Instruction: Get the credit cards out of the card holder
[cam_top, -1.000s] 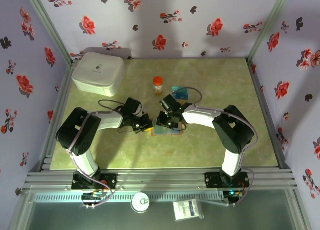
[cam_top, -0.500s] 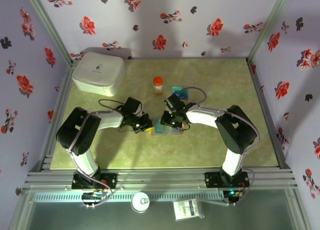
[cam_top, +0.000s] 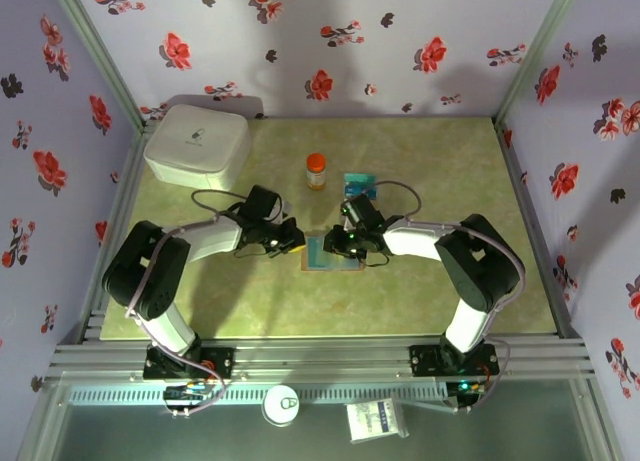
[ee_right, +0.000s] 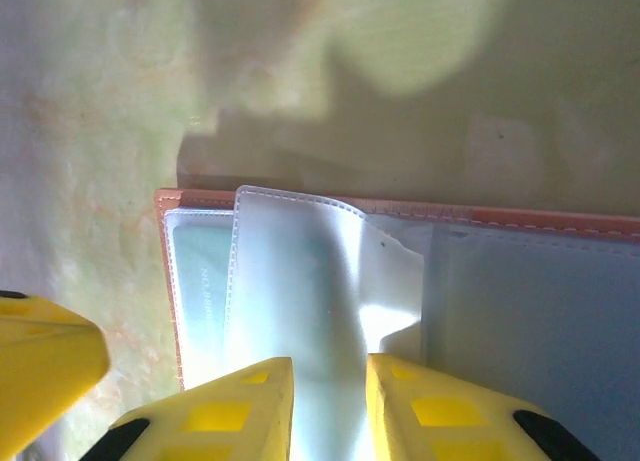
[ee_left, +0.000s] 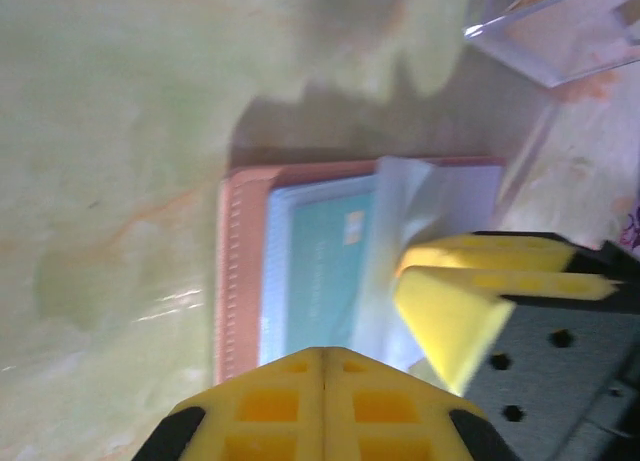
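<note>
The holder (ee_left: 240, 271) lies open and flat on the smooth, mottled green table (ee_left: 120, 131). It is a reddish-brown, leather-like rectangle with a stitched rim and a grey-blue inside. It sits directly beneath both end effectors, and its long axis runs from the left end effector (ee_left: 323, 366) toward the right end effector (ee_right: 328, 371). The left one's blocky yellow fingers are pressed together over the holder's near edge; whether they touch it I cannot tell. Just ahead of them a thin teal card (ee_left: 320, 271) sits in a slot, its long side set across the holder's long axis. The right end effector is part open around a clear, glossy sleeve (ee_right: 300, 271) with a stitched border, which curls up off the holder between its fingers. A clear, hard-edged box (ee_left: 560, 31) stands beyond the right end effector, with loose cards (cam_top: 361, 185) beside it.
</note>
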Robot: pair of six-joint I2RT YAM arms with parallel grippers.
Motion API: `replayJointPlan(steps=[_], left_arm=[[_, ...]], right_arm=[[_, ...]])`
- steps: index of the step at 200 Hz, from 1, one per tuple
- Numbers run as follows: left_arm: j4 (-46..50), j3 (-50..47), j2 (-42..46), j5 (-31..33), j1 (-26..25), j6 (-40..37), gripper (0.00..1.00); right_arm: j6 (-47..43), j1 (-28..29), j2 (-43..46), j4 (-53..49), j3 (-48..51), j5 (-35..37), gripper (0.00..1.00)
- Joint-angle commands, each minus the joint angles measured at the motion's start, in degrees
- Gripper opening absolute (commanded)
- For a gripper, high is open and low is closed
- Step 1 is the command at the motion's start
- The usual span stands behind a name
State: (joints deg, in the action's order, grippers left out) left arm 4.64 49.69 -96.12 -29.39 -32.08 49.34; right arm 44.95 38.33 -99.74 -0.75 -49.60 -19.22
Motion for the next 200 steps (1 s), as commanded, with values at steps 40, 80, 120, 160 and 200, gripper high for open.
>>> replayJointPlan(steps=[40, 80, 120, 160, 200], left_arm=[[-3.65, 2.45, -1.83, -2.15, -1.66, 3.23, 0.16], [-3.41, 3.56, -4.79, -2.07, -2.59, 4.08, 0.26], [-3.66, 4.53, -6.94, -2.52, -3.17, 4.75, 0.27], [-3.85, 5.50, -8.51, -3.16, -3.52, 5.19, 0.26], [-5.94, 5.42, -8.83, -4.26, -3.61, 6.47, 0.18]], right_arm=[[-1.71, -2.10, 0.48, 6.70, 4.16, -4.92, 0.24], [-1.51, -2.82, 0.41, 7.75, 4.86, -5.74, 0.24], [-1.01, -2.91, 0.25, 8.66, 5.25, -6.18, 0.24], [-0.39, -2.91, 0.08, 9.67, 5.55, -6.64, 0.23], [0.18, -2.91, 0.40, 10.41, 5.75, -7.07, 0.23]])
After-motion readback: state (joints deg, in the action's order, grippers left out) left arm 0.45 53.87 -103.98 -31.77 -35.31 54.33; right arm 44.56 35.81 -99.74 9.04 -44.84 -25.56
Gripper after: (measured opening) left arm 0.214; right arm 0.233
